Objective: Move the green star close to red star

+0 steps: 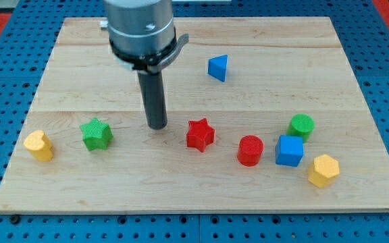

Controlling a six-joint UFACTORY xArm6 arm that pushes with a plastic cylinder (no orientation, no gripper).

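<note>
Green star [96,133] waits left of my tip [157,126].
No gripper, nothing held; tip sits between the stars, so pushing now risks knocking the red star [200,133] away.

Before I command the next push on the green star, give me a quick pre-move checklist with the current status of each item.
1. Green star located, resting on the board: ok.
2. Red star located, to the view's right of the green star: ok.
3. My tip on the green star's far side, ready to push it toward the red star: not ok; it sits between the two stars, so it must go round to the view's left first.
4. Path between the stars free of other blocks: ok; only the tip is there.
5. Room at the view's left of the green star: cannot tell; the yellow block is close by.
6. Tip touching either star: ok, it touches neither.
</note>
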